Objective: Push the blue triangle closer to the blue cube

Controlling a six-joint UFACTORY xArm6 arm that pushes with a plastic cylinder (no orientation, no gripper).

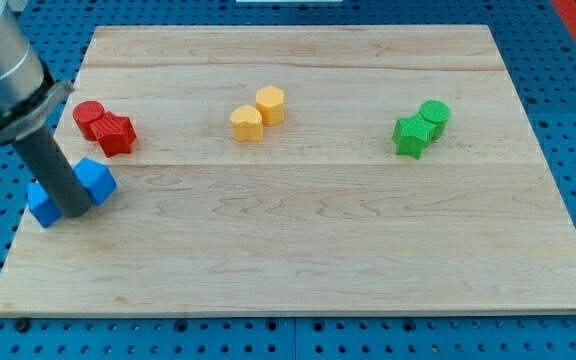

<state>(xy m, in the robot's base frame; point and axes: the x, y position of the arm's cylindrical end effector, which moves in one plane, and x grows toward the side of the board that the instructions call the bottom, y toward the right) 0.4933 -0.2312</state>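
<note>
- My tip (74,214) stood on the wooden board (298,270) near its left edge, wedged between the two blue blocks.
- I carry no claw, only a straight dark rod, so there was nothing to open or close and nothing gripped.
- One blue block (96,180) lay just to the right of my tip and slightly toward the view's top, touching the rod or very nearly so.
- The other blue block (41,204) lay just to the left of my tip, partly hidden behind the rod; I could not tell which of the two was the triangle and which the cube.
- Both blue blocks sat close together with only my rod between them.
- Above my tip, toward the view's top, a red cylinder (89,117) and a red star-like block (116,134) sat touching each other.
- Well to the right of my tip, two yellow blocks (258,113) rested side by side.
- Farther right still, two green blocks (421,127) sat together.
- No containers were on the board; every block lay directly on the wood.
</note>
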